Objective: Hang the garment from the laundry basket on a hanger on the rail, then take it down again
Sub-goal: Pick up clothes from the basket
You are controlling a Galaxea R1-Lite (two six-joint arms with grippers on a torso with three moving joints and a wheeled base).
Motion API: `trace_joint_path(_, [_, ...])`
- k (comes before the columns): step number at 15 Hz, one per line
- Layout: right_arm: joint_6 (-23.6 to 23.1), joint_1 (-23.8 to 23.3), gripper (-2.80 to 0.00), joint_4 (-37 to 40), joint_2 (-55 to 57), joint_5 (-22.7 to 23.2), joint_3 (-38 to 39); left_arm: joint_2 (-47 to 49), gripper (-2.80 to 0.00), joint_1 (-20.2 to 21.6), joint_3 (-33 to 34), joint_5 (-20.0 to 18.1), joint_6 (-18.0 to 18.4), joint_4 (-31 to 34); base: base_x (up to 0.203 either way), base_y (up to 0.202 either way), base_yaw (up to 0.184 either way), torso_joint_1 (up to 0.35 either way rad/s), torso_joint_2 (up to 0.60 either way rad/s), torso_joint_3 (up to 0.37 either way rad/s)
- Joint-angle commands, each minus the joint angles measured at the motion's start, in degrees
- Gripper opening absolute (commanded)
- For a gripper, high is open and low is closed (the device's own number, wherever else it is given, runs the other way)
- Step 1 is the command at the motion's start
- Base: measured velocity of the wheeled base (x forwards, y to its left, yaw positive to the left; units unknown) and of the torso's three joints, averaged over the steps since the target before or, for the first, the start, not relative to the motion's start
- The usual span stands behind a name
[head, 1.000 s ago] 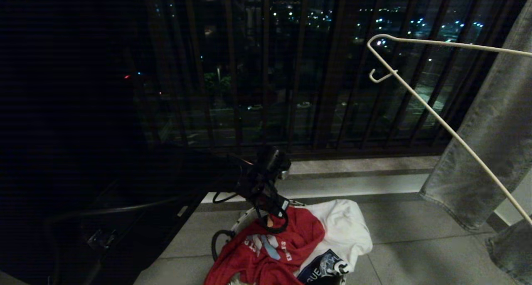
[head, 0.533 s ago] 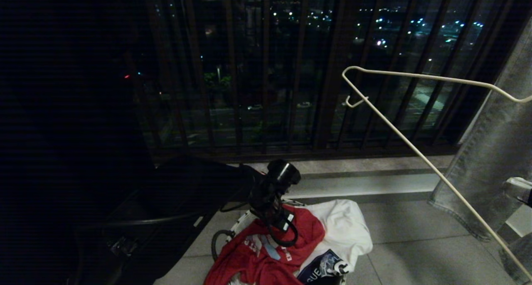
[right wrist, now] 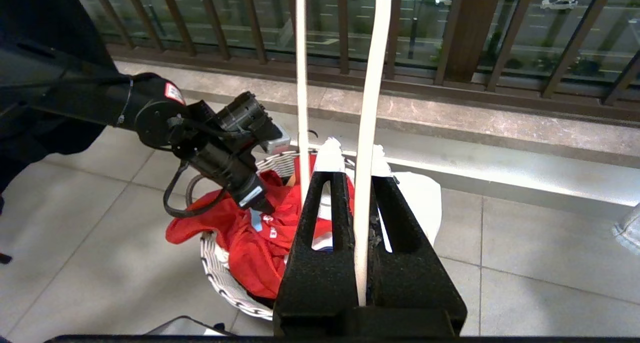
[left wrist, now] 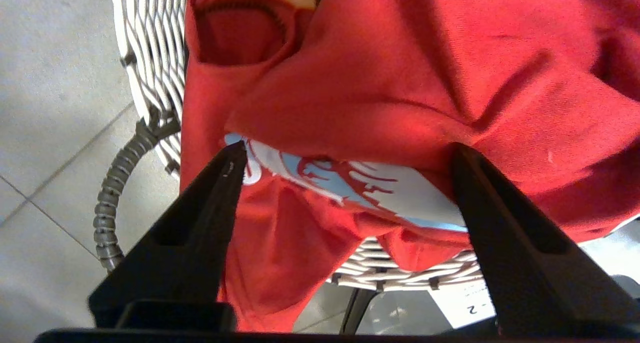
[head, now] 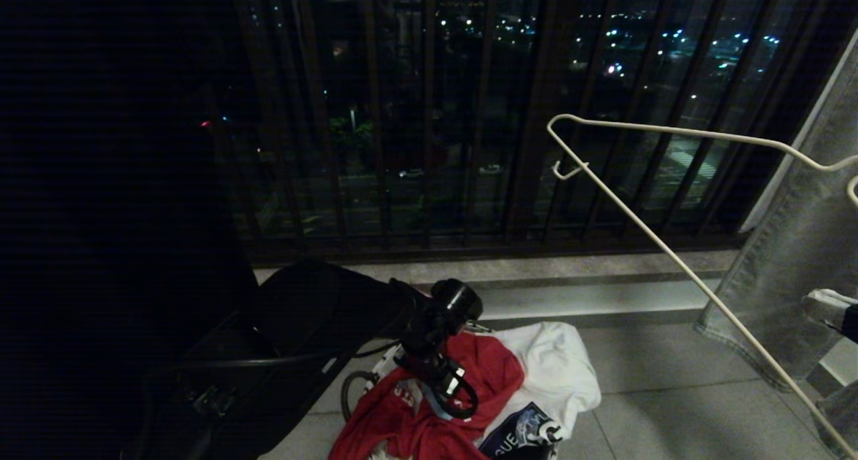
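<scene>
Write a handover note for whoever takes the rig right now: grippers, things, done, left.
Left gripper: open, just above the red T-shirt, holding nothing.
Right gripper: shut on the white wire hanger, held up to the right.
Red T-shirt lies draped over the laundry basket, beside a white T-shirt.
Rail: not in view.
Done: hanger in the gripper.
Left: grasp shirt, dress hanger, hang, take down.

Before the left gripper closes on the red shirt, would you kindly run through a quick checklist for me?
1. Left gripper open: ok.
2. Left gripper poised over the red shirt, a fold between its fingers: ok.
3. Red shirt draped over the basket rim: ok.
4. Right gripper shut on the hanger: ok.
5. White shirt outside the fingers: ok.
6. Fingers touching cloth: cannot tell.
</scene>
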Motion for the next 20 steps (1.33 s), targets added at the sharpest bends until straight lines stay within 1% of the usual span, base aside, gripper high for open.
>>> trace_joint_path(1, [0.1, 0.0, -2.8, 0.0, 0.0, -0.1, 0.0, -0.2, 0.0, -0.1, 0.5, -0.7, 0.0, 0.1, 0.0, 0.0, 0.0, 0.0, 0.0, 0.0])
trace_joint_path(3, [0.1, 0.0, -2.8, 0.0, 0.0, -0.1, 0.0, -1.0, 0.0, -0.4, 0.6, -2.9, -0.3, 0.1, 0.0, 0.0, 0.0, 0.0, 0.0, 0.0])
trace_joint_path(5, [0.1, 0.0, -2.8, 0.0, 0.0, -0.1, 0.0, -3.4, 0.0, -0.9, 1.4, -6.9, -2.2, 0.1, 0.0, 0.0, 0.0, 0.0, 0.0, 0.0])
trace_joint_path(6, [0.1, 0.0, -2.8, 0.0, 0.0, -0.1, 0.0, -3.8, 0.0, -1.3, 1.9, -7.3, -2.4, 0.1, 0.0, 0.0, 0.0, 0.0, 0.0, 0.0])
trace_joint_path(12, [0.1, 0.0, -2.8, 0.0, 0.1, -0.1, 0.0, -3.0, 0.0, -1.6, 4.6, -7.4, -2.4, 0.1, 0.0, 0.0, 0.0, 0.0, 0.0, 0.0])
trace_joint_path(17, [0.4, 0.0, -2.8, 0.0, 0.1, -0.1, 0.0, -2.1, 0.0, -1.9, 2.8, -7.1, -2.2, 0.0, 0.0, 0.0, 0.0, 0.0, 0.0, 0.0])
trace_joint_path(18, [0.4, 0.0, -2.8, 0.0, 0.1, -0.1, 0.0, -2.2, -1.89, -1.9, 2.6, -7.1, -1.9, 0.1, 0.0, 0.0, 0.0, 0.0, 0.0, 0.0])
trace_joint_path(19, [0.4, 0.0, -2.8, 0.0, 0.1, -0.1, 0.0, -2.2, -2.8, -2.1, 2.3, -7.1, -1.8, 0.2, 0.0, 0.0, 0.0, 0.0, 0.0, 0.0])
trace_joint_path(20, [0.4, 0.0, -2.8, 0.0, 0.1, -0.1, 0.0, -2.2, -2.8, -2.2, 2.2, -7.1, -1.7, 0.2, 0.0, 0.0, 0.0, 0.0, 0.0, 0.0])
